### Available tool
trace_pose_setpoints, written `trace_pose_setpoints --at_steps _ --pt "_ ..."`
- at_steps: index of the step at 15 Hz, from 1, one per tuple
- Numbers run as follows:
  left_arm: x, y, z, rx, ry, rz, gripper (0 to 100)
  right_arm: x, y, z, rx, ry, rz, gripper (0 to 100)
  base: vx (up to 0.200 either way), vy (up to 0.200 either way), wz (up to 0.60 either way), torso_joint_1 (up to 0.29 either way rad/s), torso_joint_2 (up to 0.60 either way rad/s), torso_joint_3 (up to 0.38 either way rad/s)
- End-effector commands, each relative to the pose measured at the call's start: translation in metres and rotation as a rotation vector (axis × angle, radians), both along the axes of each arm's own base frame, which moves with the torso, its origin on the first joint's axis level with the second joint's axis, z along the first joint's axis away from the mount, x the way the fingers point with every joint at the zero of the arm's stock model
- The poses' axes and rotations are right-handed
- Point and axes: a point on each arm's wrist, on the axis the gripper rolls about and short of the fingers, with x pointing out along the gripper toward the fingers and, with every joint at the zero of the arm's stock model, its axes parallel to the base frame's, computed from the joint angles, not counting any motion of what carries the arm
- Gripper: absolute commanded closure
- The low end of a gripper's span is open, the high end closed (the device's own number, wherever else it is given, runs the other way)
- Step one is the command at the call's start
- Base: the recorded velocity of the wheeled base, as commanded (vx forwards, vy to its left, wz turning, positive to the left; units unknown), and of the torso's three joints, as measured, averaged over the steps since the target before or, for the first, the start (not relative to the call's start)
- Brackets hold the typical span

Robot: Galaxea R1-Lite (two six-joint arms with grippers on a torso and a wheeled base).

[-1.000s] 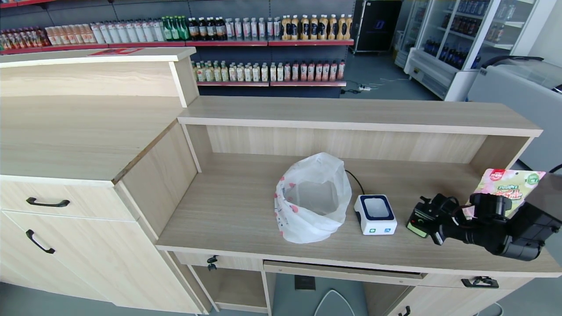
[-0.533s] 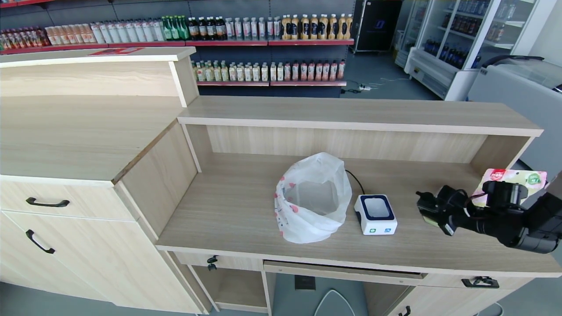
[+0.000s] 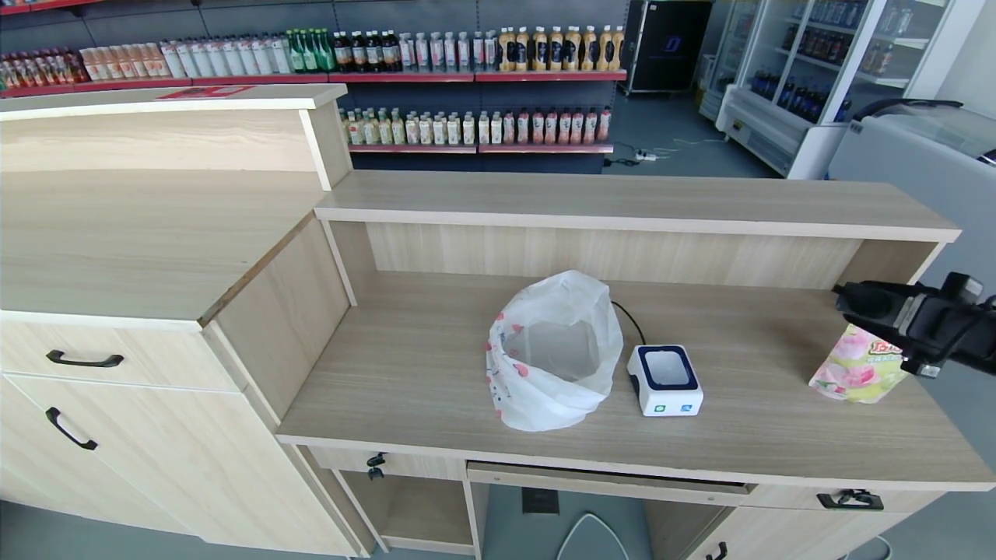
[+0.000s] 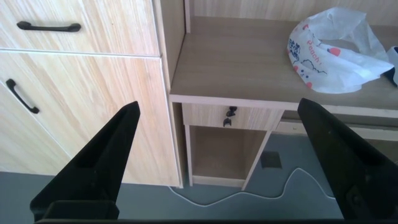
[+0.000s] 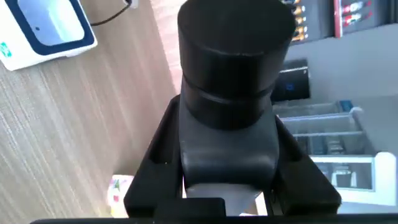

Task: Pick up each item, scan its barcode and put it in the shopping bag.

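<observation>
Left gripper [image 4: 217, 104]: fingers spread wide, nothing between them, low before the left end of the wooden desk [image 3: 405, 373].
White shopping bag [image 3: 554, 350]: mouth open, standing mid-desk.
Barcode scanner [image 3: 665, 379]: just beside the bag at its 3 o'clock; black cable [image 3: 622, 311] leaves toward 11 o'clock behind the bag.
Pink-and-green snack pouch [image 3: 860, 365]: upright, well apart at the scanner's 3 o'clock, near the desk's right end.
Right gripper [image 3: 910, 319]: at the pouch's top, covering its upper edge; it grips a black object, not the pouch.
</observation>
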Motion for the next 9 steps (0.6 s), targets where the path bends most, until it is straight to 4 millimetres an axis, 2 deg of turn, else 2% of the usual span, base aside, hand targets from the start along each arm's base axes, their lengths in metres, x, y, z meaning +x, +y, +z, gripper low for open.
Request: trace_pose_setpoints --at_steps 1,3,4,5,6,9 --pt "0.000 0.000 0.000 -0.001 0.000 0.000 0 -0.047 0.039 0.044 -0.196 -0.243 0.155 100 0.000 0.000 0.00 0.000 0.00 0.000" --pt "0.000 0.000 0.000 -0.001 0.000 0.000 0 -0.063 0.061 0.070 -0.455 -0.543 0.274 100 0.000 0.000 0.00 0.000 0.00 0.000" --pt "0.000 0.000 0.000 -0.001 0.000 0.000 0 -0.066 0.068 0.074 -0.494 -0.608 0.305 100 0.000 0.000 0.00 0.000 0.00 0.000" --pt "0.000 0.000 0.000 -0.001 0.000 0.000 0 -0.076 0.095 0.064 -0.531 -0.684 0.406 100 0.000 0.000 0.00 0.000 0.00 0.000" --pt "0.000 0.000 0.000 -0.001 0.000 0.000 0 -0.083 0.113 0.059 -0.581 -0.746 0.477 100 0.000 0.000 0.00 0.000 0.00 0.000" --pt "0.000 0.000 0.000 -0.001 0.000 0.000 0 -0.103 0.162 0.066 -0.665 -1.017 0.686 100 0.000 0.000 0.00 0.000 0.00 0.000"
